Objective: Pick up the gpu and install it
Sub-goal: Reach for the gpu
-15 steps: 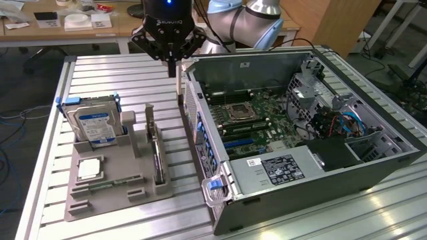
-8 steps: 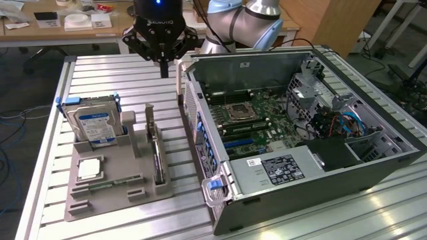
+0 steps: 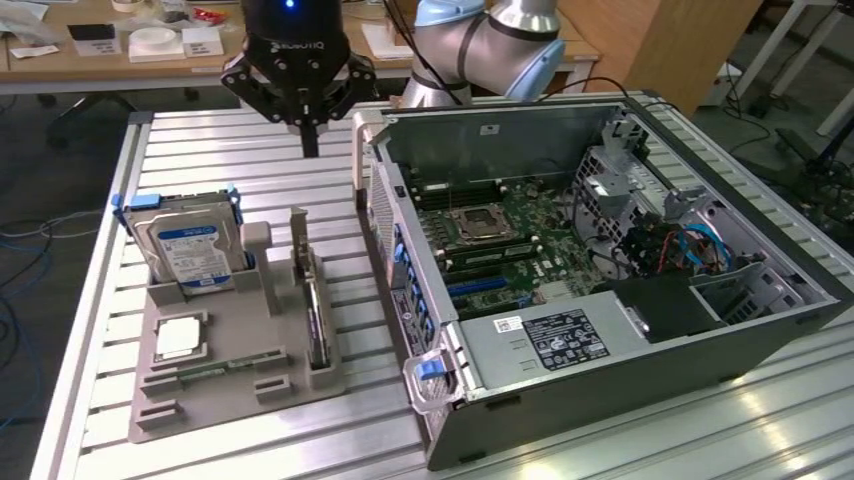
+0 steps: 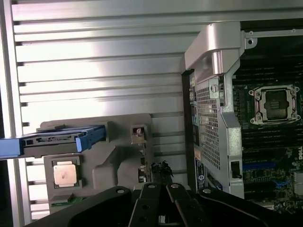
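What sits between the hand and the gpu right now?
Exterior view: only bare table slats, then the upright post of the grey holder. The hand hangs shut above the slats; the gpu stands on edge in that holder.

We're in a robotics lab / test bench, prob. set up in an office-type room. What tells us: an industrial robot arm (image 3: 487, 45) w/ a black gripper (image 3: 310, 148) hangs over a slatted aluminium table (image 3: 200, 150). On the table lies an open PC tower (image 3: 641, 330), its motherboard (image 3: 514, 235) exposed. Just beside it is a grey parts jig (image 3: 227, 390) w/ a hard drive (image 3: 187, 250) and a CPU (image 3: 180, 340) slotted in, so we read it as a purpose-made rig. Behind, we see wooden desks (image 3: 54, 68) w/ small boxes, papers etc., a wooden cabinet (image 3: 667, 40), and loose cables (image 3: 20, 238) on the dark floor.
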Motion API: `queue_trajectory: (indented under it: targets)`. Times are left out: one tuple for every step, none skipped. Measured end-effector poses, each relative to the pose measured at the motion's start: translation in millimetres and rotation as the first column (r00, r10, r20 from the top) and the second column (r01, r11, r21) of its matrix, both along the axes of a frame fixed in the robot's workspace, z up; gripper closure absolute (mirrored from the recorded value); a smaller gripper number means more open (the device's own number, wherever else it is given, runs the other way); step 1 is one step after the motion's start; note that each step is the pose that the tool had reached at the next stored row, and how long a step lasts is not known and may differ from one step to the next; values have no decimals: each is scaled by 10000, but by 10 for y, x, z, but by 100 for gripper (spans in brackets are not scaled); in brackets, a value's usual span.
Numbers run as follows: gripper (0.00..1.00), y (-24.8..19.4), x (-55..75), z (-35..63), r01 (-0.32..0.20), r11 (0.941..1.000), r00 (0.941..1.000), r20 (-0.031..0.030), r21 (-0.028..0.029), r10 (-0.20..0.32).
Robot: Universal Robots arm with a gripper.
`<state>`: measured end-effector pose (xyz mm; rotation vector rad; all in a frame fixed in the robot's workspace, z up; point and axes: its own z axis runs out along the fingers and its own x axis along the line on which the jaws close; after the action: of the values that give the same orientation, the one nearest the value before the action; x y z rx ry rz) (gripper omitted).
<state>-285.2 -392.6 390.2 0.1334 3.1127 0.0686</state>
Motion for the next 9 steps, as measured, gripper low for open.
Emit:
queue_trajectory:
  targets:
    - [89, 1, -21, -1, 2, 10000, 10000, 0, 0, -2]
    - [89, 2, -41, -2, 5, 10000, 10000, 0, 0, -5]
    - [89, 4, -60, -3, 7, 10000, 10000, 0, 0, -7]
    - [89, 5, -80, -5, 10, 10000, 10000, 0, 0, -10]
    - [89, 5, -96, -5, 11, 10000, 10000, 0, 1, -11]
    - [89, 6, -112, -6, 12, 10000, 10000, 0, 0, -12]
    - [89, 6, -127, -7, 13, 10000, 10000, 0, 0, -13]
    - [89, 7, -138, -7, 14, 10000, 10000, 0, 0, -14]
    - [89, 7, -147, -8, 15, 10000, 10000, 0, 1, -15]
